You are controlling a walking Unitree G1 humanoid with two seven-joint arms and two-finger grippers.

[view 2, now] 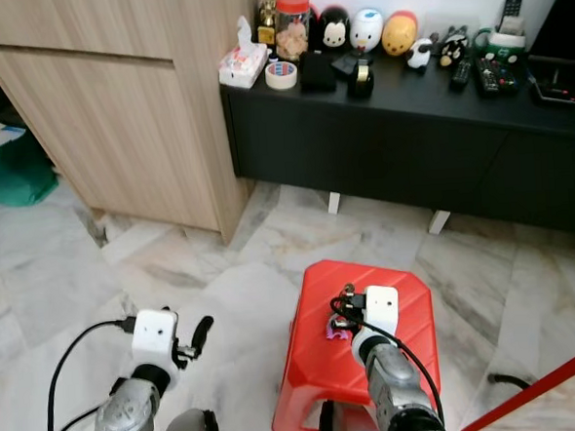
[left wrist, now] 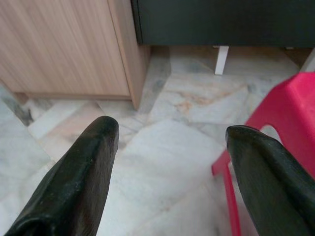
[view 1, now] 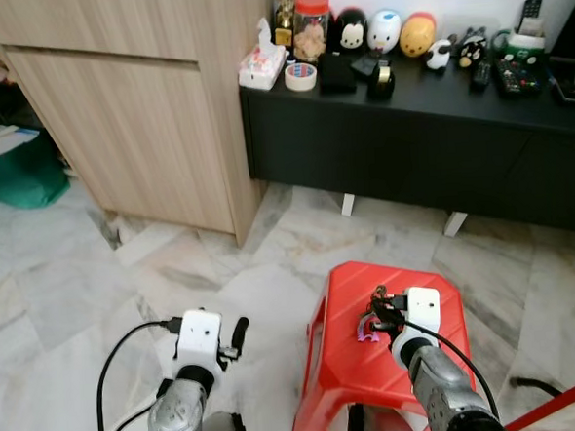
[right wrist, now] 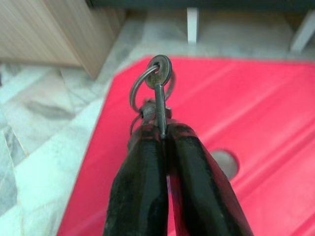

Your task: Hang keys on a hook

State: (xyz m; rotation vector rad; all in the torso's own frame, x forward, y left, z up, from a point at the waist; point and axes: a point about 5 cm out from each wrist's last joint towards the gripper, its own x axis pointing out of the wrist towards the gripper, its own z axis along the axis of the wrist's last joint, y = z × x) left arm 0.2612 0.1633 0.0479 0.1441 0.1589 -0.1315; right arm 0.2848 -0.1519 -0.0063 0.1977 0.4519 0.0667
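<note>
The right hand is clenched on the keys — its two black fingers pinch a flat key edge-on, and the ring stands up just past the fingertips. From the head camera the bunch, with a small purple tag hanging from it, sits at the end of the right hand above the top of the red stool; whether it is already clear of the seat or only just off it cannot be told from here. The left hand is released, fingers spread wide, holding nothing, low over the marble floor beside the stool.

So the pick-up looks done and the carrying step is in hand. No hook can be made out: ahead are a wooden cabinet and a long black bench crowded with a tape roll, a jar, small figures and remote controls. The next move probably calls for raising the keys well off the stool and turning or walking to find the hook. The grip is on the key blade, not the ring — that leaves the ring open for threading, but the hand will need to present it squarely to the hook, and the thin pinch could slip if the bunch swings.
</note>
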